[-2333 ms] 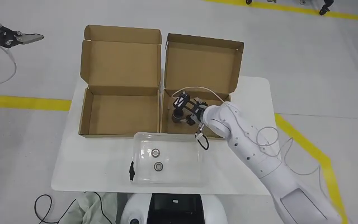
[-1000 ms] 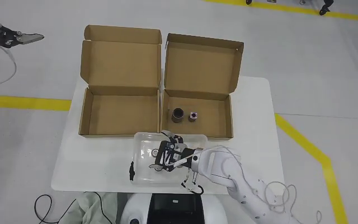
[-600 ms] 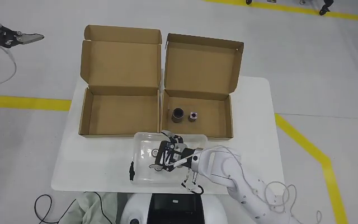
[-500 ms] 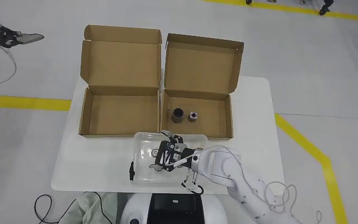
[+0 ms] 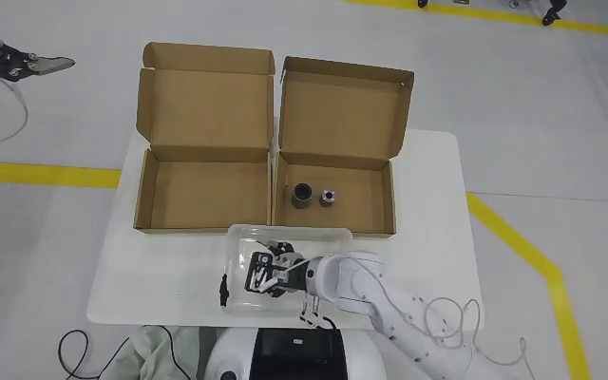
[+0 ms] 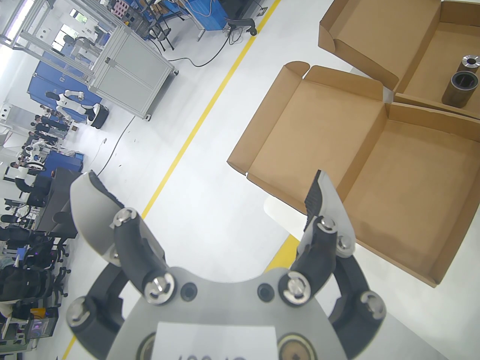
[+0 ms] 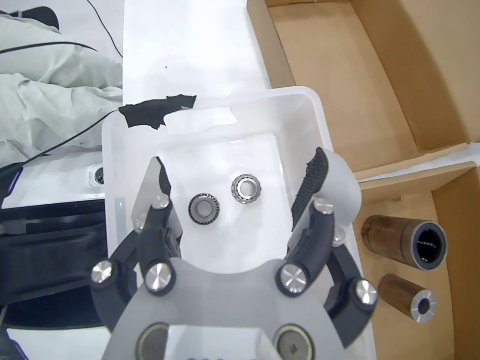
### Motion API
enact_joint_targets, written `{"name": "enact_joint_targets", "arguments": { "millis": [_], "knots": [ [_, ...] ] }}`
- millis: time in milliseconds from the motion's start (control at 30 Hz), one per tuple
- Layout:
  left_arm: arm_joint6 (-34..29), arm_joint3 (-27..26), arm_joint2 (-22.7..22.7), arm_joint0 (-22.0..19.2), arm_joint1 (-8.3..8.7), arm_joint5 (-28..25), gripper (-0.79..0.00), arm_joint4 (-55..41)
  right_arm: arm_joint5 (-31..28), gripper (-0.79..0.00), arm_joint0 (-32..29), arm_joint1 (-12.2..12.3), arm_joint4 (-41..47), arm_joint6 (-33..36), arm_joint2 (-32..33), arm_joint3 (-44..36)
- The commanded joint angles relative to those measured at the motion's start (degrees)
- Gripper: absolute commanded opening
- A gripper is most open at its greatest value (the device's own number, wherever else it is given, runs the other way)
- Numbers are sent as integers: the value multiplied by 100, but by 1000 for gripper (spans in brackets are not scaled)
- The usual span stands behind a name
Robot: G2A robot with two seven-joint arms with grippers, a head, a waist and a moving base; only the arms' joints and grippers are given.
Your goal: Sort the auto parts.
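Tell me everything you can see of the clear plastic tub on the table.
The tub is a shallow rectangular bin of clear, milky plastic with rounded corners, standing upright on the white table just in front of two open cardboard boxes. Torn black tape sticks to one rim. Two metal bearings lie apart on its floor. The open right gripper hovers above them.

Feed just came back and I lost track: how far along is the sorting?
Done: the big sleeve and small sleeve lie in the right box. In hand: nothing yet; the right gripper hovers open over the bin. Left: both bearings sit in the bin, probably bound for the left box. The left gripper is open, off to the side.
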Motion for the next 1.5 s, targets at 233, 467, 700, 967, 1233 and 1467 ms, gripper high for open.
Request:
{"name": "enact_joint_targets", "arguments": {
  "millis": [233, 467, 700, 967, 1233, 1467],
  "knots": [
    [0, 0, 0, 0, 0, 0, 0, 0, 433, -126, 342, -221, -56, 285, -403, 573],
    [0, 0, 0, 0, 0, 0, 0, 0, 676, -185, 438, -336, -212, 325, -581, 862],
    [0, 0, 0, 0, 0, 0, 0, 0, 827, -212, 522, -438, -353, 514, -717, 1071],
    [0, 0, 0, 0, 0, 0, 0, 0, 925, -363, 550, -514, -413, 525, -737, 1255],
    [0, 0, 0, 0, 0, 0, 0, 0, 935, -409, 570, -580, -475, 577, -764, 1368],
    [0, 0, 0, 0, 0, 0, 0, 0, 950, -443, 605, -645, -489, 602, -775, 1496]
  ]
}}
